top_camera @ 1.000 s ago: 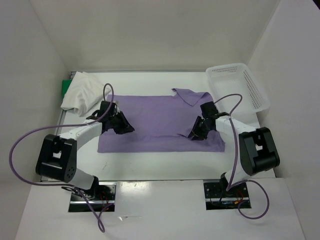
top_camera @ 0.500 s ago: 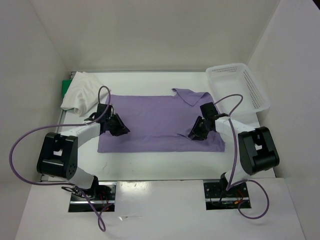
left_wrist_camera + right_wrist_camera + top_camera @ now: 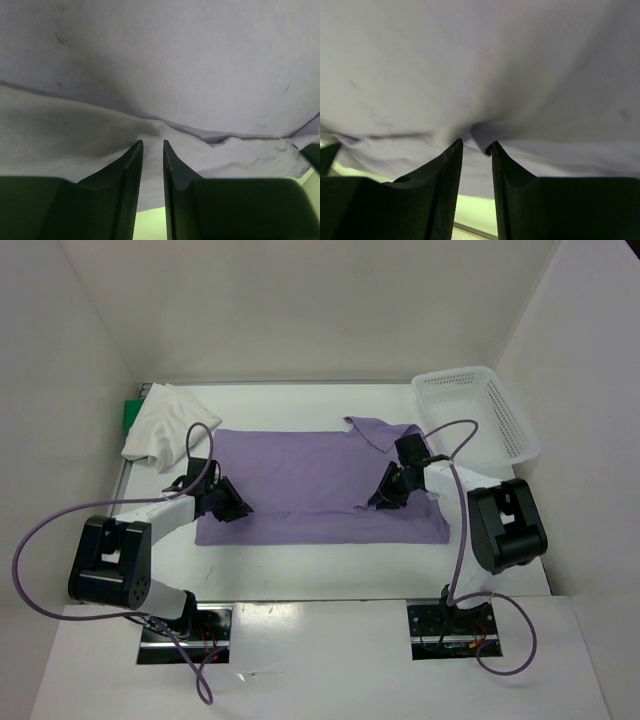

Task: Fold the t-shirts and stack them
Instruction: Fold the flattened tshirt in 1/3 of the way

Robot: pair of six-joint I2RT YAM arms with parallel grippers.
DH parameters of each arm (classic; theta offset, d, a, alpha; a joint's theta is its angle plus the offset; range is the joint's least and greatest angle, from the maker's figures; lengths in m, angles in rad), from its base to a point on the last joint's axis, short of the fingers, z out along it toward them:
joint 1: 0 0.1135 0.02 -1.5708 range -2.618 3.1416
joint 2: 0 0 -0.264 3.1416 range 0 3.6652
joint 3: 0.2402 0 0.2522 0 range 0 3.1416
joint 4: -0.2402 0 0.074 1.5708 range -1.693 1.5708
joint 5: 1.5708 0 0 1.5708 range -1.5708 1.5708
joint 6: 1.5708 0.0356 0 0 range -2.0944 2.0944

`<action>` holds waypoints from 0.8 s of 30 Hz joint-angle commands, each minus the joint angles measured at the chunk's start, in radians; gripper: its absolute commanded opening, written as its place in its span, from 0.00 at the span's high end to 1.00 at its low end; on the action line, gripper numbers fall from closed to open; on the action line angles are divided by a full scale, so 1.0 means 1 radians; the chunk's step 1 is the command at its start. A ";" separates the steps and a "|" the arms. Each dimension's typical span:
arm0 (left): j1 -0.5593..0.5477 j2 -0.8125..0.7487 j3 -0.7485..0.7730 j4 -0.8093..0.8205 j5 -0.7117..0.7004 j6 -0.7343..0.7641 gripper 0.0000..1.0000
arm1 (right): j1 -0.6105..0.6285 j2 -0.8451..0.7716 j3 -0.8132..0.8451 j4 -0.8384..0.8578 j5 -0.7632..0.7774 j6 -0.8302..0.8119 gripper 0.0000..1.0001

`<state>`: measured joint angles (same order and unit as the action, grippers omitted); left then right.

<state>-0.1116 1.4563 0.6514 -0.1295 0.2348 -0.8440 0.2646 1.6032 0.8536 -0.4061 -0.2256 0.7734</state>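
The lavender t-shirt [image 3: 310, 490] lies spread flat in the middle of the table [image 3: 300, 565]. The left pincer [image 3: 234, 508] sits on its left edge, jaws narrow, and I cannot tell whether it grips the cloth. The right pincer [image 3: 383, 498], toward the shirt's right side, is part open at a small pucker of the cloth.

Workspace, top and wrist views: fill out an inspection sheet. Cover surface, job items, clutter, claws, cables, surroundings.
Surface: white table, no spills seen.
Job's things: lavender t-shirt spread flat mid-table, one sleeve showing at its far edge; white t-shirt bunched at the far left, lying on the green t-shirt, of which only an edge shows.
Clutter: white mesh basket at far right, nothing seen inside.
Claws: left claw over the lavender shirt's left part, jaws nearly together at a crease, grip unclear; right claw over its right part, part open at a fold.
Cables: purple cables loop off both arms, no snag seen.
Surroundings: white walls on three sides; nothing else seen.
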 commanded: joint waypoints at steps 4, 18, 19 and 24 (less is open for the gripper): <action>0.015 -0.063 0.004 0.011 -0.020 -0.020 0.70 | 0.012 0.237 0.331 0.118 -0.082 0.015 0.65; 0.099 -0.073 0.146 -0.024 -0.011 -0.009 0.70 | 0.012 -0.041 0.227 -0.053 0.124 -0.071 0.83; 0.099 -0.073 0.130 -0.013 -0.011 -0.009 0.70 | 0.012 -0.069 0.179 -0.053 0.135 -0.059 0.87; 0.099 -0.073 0.073 -0.004 0.012 -0.009 0.70 | 0.012 -0.108 -0.002 -0.010 0.085 -0.014 1.00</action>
<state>-0.0135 1.4048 0.7570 -0.1490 0.2287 -0.8452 0.2661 1.4677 0.9104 -0.4118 -0.1459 0.7414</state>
